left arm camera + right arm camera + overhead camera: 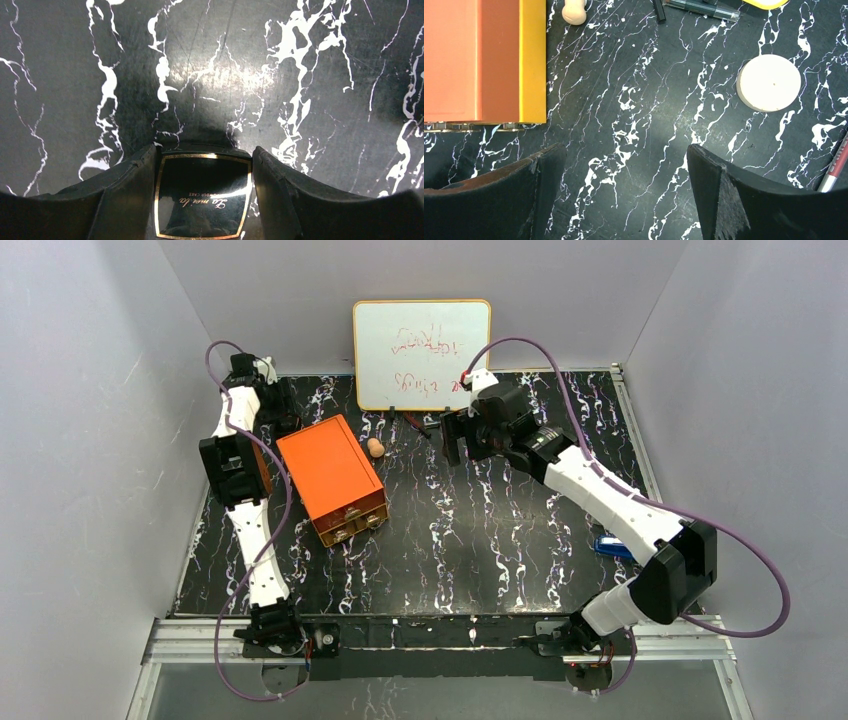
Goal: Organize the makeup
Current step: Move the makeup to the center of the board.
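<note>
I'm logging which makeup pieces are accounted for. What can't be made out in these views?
Compact: left wrist view, bottom edge cuts it; whether the left gripper clamps it or just flanks it is unclear.
Blue object: top view, right arm covers most of it.
Sticks: right wrist view, cropped by the top edge.
Box drawers: top view, contents hidden, as they are shut.

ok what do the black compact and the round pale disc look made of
The black compact is probably hard glossy plastic: it mirrors light and carries a gold border and lettering. The round pale disc is matte with no shine, likely a foam or cotton pad.
</note>
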